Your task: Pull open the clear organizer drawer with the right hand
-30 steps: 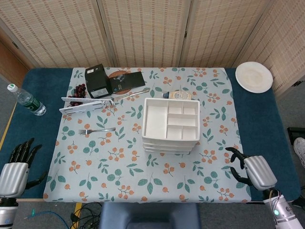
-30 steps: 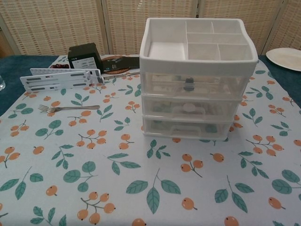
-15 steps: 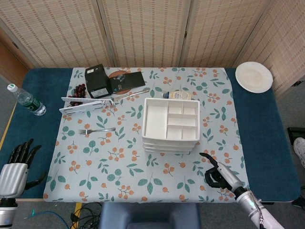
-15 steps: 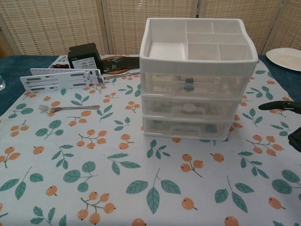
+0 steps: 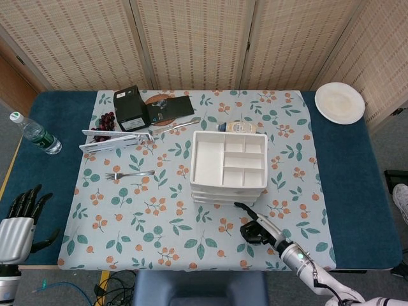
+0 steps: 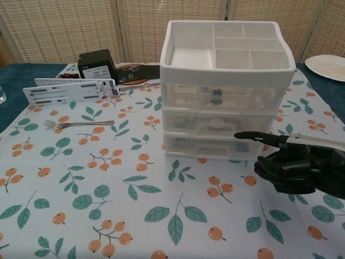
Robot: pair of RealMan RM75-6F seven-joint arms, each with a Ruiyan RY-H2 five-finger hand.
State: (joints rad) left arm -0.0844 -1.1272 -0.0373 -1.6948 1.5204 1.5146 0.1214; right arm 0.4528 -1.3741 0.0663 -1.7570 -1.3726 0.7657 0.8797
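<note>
Right hand (image 6: 288, 167) near organizer (image 6: 226, 91) front, one finger out, rest curled, empty | drawers closed | left hand (image 5: 22, 220) spread, empty

One clear organizer (image 5: 229, 167) is counted on the table, and three drawers (image 6: 221, 121) are stacked in it, all of them closed; six open compartments are seen in its top tray (image 6: 226, 49). Two hands are counted: the right hand (image 6: 294, 163) and the left hand (image 5: 20, 224). One fork (image 5: 129, 173), one water bottle (image 5: 36, 134), one white plate (image 5: 340, 102) and one black box (image 5: 131, 108) are seen. One bunch of dark grapes (image 5: 105, 121), one white slotted rack (image 5: 116, 139) and one small jar (image 5: 237, 127) behind the organizer are counted. One flat dark packet (image 5: 169, 108) is also seen.
</note>
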